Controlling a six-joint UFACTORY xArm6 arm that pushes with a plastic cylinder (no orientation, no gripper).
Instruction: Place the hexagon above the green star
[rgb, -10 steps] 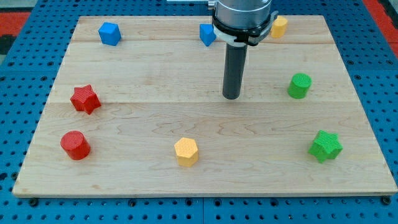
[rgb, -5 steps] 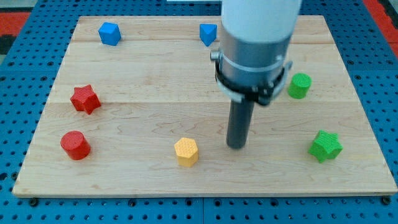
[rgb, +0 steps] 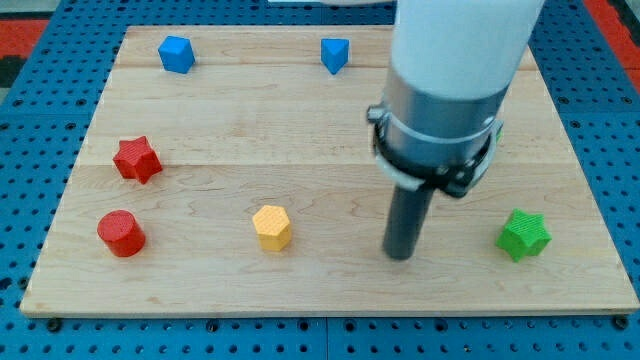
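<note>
The yellow hexagon (rgb: 272, 227) lies on the wooden board (rgb: 250, 120) at the lower middle. The green star (rgb: 524, 235) lies at the lower right. My tip (rgb: 401, 255) touches the board between them, about level with both. It is well to the right of the hexagon and left of the star, touching neither. The arm's wide body hides the board's upper right.
A red star (rgb: 136, 159) and a red cylinder (rgb: 121, 233) sit at the left. A blue cube (rgb: 176, 53) is at the top left and a blue block (rgb: 335, 54) at the top middle.
My tip has moved down and to the right, from the board's middle to its lower right of centre. The yellow hexagon now lies a little further left and up. The arm now hides the green cylinder.
</note>
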